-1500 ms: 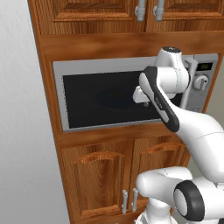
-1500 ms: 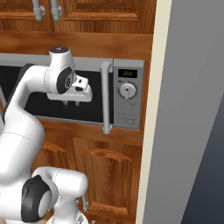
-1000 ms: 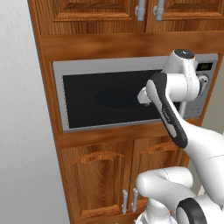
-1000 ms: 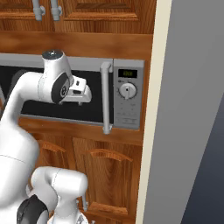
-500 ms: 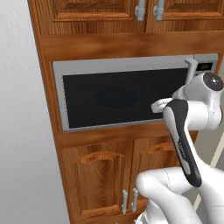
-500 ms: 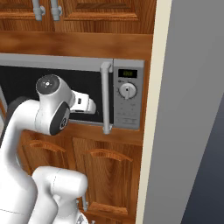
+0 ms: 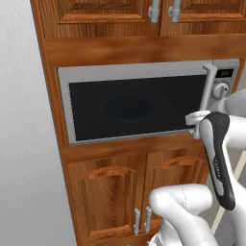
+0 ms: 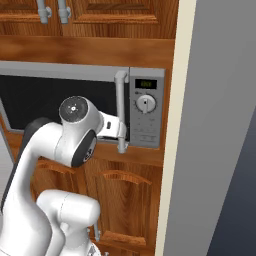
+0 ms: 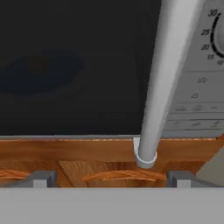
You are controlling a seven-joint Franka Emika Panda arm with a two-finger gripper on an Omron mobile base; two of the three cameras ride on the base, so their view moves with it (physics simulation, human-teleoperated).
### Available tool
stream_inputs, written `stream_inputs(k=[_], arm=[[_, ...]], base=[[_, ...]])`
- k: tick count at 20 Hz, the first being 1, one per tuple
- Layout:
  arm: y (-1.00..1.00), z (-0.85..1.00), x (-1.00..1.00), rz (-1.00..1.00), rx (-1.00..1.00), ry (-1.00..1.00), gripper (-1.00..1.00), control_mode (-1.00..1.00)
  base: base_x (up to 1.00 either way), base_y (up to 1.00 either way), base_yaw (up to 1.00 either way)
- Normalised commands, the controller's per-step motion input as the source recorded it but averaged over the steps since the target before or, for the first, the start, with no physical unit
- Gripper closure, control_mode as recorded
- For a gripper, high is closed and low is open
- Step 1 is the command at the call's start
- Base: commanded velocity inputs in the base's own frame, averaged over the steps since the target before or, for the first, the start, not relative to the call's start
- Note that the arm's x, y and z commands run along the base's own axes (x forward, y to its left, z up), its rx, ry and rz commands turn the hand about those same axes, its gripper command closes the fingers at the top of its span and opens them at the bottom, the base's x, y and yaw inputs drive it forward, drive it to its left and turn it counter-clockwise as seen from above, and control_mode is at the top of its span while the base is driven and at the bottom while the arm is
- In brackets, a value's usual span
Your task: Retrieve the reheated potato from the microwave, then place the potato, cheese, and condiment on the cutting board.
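Wooden cabinets (image 7: 115, 202) framing silver-grey microwave (image 7: 139, 103), dark glass door shut. Gripper (image 9: 109, 179) spread wide, level with grey vertical handle's (image 9: 159, 83) lower end, touching nothing. Grey wall (image 8: 220, 125) close at right.

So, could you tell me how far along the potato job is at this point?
Nothing is finished yet: the microwave door is shut. In hand: the open gripper is lined up at the lower end of the door handle, not gripping. Opening the door, retrieval and all placing remain.
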Motion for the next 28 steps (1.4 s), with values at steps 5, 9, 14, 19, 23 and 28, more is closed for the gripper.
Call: stream_inputs(k=[5,9,14,19,23,28], arm=[[-0.45,0.03,0.09,0.00,0.00,-0.02,-1.00,-1.00],[-0.14,0.00,0.39,0.00,0.00,0.00,-1.00,-1.00],[-0.02,0.00,0.49,0.03,0.03,0.00,-1.00,-1.00],[-0.01,0.01,0.44,0.02,0.07,0.00,-1.00,-1.00],[-0.08,0.00,0.44,0.02,0.05,0.00,-1.00,-1.00],[-0.01,0.00,0.47,0.00,0.01,0.00,-1.00,-1.00]], base=[[0.00,0.00,0.00],[0.00,0.00,0.00],[0.00,0.00,0.00],[0.00,0.00,0.00],[0.00,0.00,0.00],[0.00,0.00,0.00]])
